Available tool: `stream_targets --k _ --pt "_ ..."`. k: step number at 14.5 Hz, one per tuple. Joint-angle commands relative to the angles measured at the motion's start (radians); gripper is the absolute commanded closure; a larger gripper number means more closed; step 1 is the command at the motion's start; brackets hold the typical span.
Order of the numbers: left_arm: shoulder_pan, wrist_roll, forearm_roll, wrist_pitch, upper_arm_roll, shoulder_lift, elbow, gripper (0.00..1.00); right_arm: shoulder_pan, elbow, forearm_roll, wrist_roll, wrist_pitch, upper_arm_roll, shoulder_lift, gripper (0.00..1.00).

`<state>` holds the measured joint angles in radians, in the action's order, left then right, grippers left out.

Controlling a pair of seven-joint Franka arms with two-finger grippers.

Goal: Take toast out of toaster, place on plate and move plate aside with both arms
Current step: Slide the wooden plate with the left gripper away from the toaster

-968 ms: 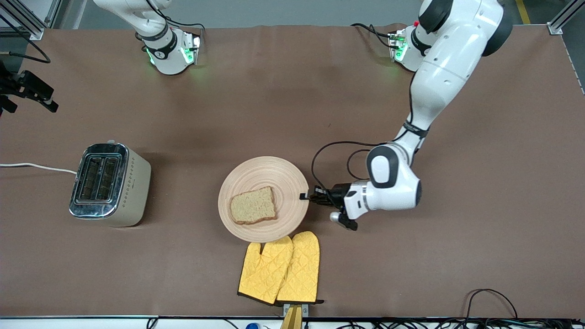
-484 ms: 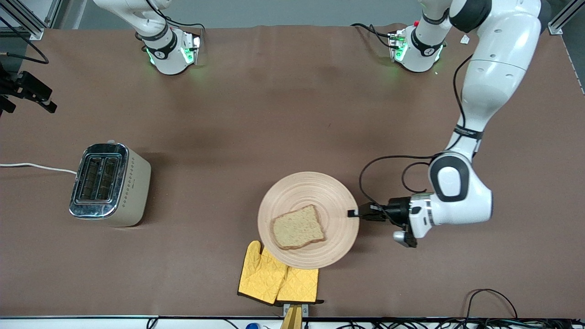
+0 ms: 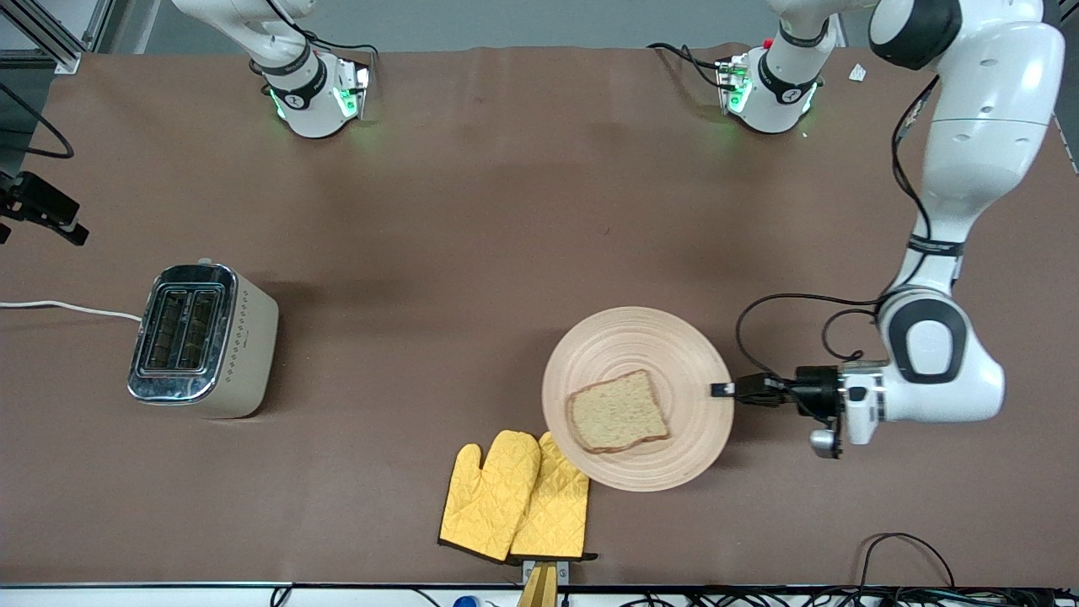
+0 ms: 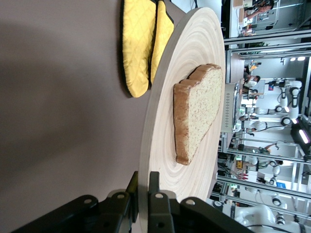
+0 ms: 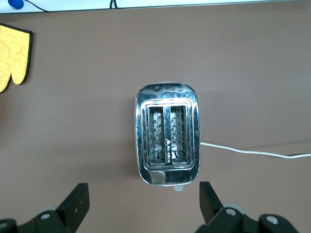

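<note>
Brown table [image 3: 506, 211]: left end effector [image 3: 723, 389] pinches the plate [image 3: 624, 346] rim at 3 o'clock; a jerk could slide the toast [image 3: 618, 411] off, right end effector [image 5: 143, 204] released.

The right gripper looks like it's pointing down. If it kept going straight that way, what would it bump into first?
Probably the toaster: the open right gripper hangs above it, pointing down at its shiny top, with nothing visible between.

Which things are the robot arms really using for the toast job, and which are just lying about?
Part of the job:
- square slice of speckled brown toast, lying on the plate
- round pale wooden plate
- boxy cream and chrome toaster, slots empty
- left gripper, shut on the plate's rim
- right gripper, open above the toaster

Just lying about:
- yellow quilted oven mitts, partly under the plate
</note>
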<state>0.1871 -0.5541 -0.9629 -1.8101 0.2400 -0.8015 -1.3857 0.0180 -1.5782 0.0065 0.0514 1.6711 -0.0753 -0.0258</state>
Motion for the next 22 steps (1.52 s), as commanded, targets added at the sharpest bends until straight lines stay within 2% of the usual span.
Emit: stream_targets --k 1,5,9,12,19,20,21,22 --pt "0.081 -0.023 0.087 0.075 0.015 0.010 0.010 1.00 0.026 0.012 -0.011 -0.004 -0.019 0.012 0.006 0.00" --pt "0.202 -0.180 0.161 0.136 0.010 -0.030 0.008 1.00 0.040 -0.005 -0.010 -0.001 -0.014 0.017 0.001 0.00" --pt "0.279 -0.184 0.274 0.169 0.007 -0.048 0.008 1.00 0.034 -0.005 -0.008 -0.002 -0.019 0.019 -0.002 0.00" --pt "0.316 -0.184 0.351 0.173 0.007 -0.067 0.010 1.00 0.027 -0.003 -0.002 0.004 -0.068 0.022 -0.008 0.00" --pt "0.338 -0.182 0.457 0.202 -0.005 -0.107 0.010 0.98 0.016 -0.003 -0.003 0.005 -0.067 0.022 -0.020 0.00" --pt "0.334 -0.182 0.467 0.202 -0.007 -0.111 0.010 0.85 0.017 -0.003 -0.003 0.005 -0.067 0.022 -0.020 0.00" --pt "0.330 -0.181 0.483 0.199 -0.007 -0.110 0.010 0.63 0.017 -0.003 -0.003 0.005 -0.067 0.022 -0.022 0.00" --pt "0.328 -0.173 0.487 0.196 -0.005 -0.102 0.011 0.26 0.017 -0.002 -0.003 0.005 -0.067 0.022 -0.022 0.00"
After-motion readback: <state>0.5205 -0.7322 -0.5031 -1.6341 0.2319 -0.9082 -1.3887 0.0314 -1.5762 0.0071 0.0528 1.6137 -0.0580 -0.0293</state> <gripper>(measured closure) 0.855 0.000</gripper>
